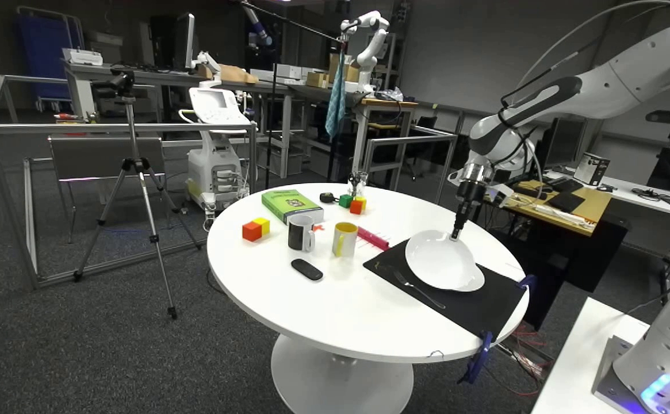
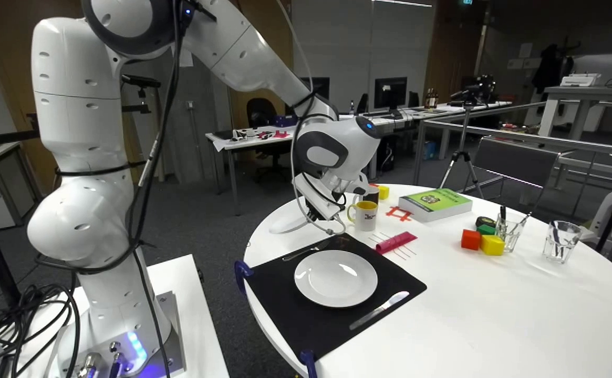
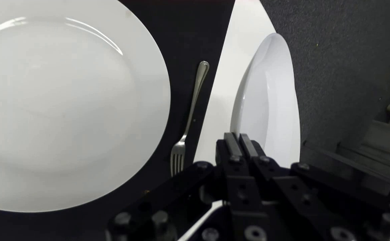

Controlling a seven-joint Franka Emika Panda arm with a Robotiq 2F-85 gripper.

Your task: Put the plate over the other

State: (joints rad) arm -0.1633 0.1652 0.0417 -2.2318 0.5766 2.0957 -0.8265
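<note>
The plate [image 3: 275, 90] is white and round, gripped at its rim and tilted steeply in the wrist view. It also shows in an exterior view [image 1: 437, 257], and partly behind the arm in an exterior view [image 2: 286, 223]. The other plate [image 3: 61, 107] lies flat on the black mat [image 2: 290, 315]. It shows whole in an exterior view [image 2: 335, 278] and mostly hidden behind the held plate in an exterior view [image 1: 474, 280]. My gripper [image 3: 236, 135] is shut on the plate's rim, off to the fork side of the lying plate. It also shows in an exterior view [image 1: 455, 234].
A fork [image 3: 195, 97] and a knife [image 2: 379, 311] flank the lying plate. Blue clamps [image 1: 477, 359] grip the table edge. A yellow-white mug [image 2: 365, 216], a dark mug [image 1: 300, 232], a pink object [image 2: 396, 242], a green book [image 2: 434, 203], blocks and glasses [image 2: 560, 241] stand farther across.
</note>
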